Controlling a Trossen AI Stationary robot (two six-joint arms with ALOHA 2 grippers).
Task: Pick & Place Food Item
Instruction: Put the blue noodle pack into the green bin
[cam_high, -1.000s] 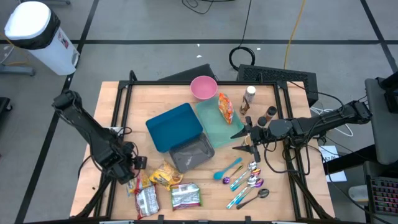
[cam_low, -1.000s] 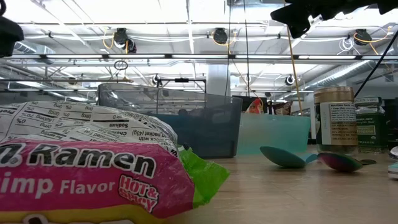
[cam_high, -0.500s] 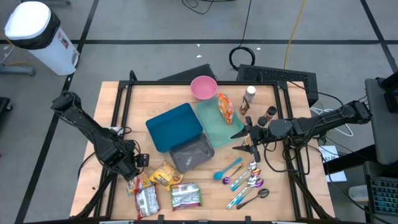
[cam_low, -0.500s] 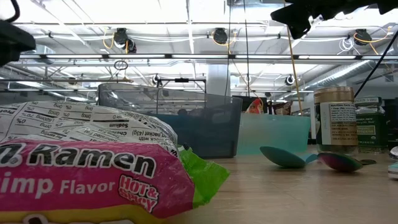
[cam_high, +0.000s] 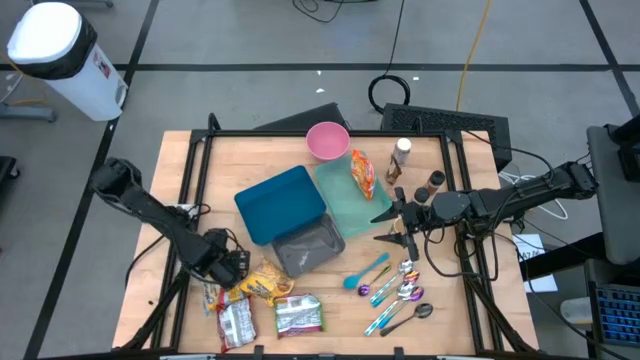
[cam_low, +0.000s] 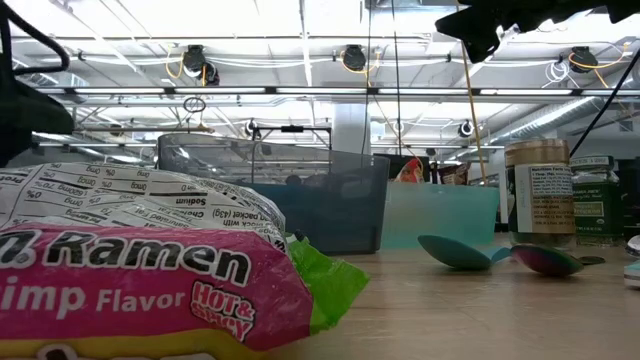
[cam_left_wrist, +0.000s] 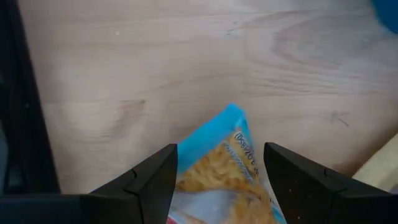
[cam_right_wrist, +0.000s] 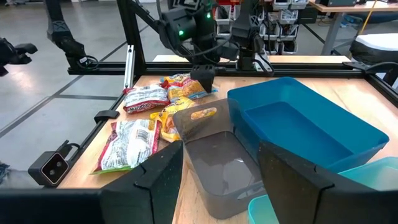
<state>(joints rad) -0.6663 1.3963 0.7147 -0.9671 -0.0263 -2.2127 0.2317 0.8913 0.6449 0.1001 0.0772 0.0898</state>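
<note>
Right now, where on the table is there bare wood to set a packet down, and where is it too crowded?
Bare wood lies along the table's left side, beside the blue bin, and at the right edge beyond the spoons. The front-left is crowded: ramen packets under the left gripper. The centre holds the bins, with the right gripper just beside them.

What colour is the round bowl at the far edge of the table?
The bowl is pink; the high view shows it best.

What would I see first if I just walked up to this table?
Probably the big blue bin in the middle of the table, with a pink bowl behind it. Then the shiny food packets heaped at the front left, where the left gripper hangs with fingers apart over a noodle packet.
</note>
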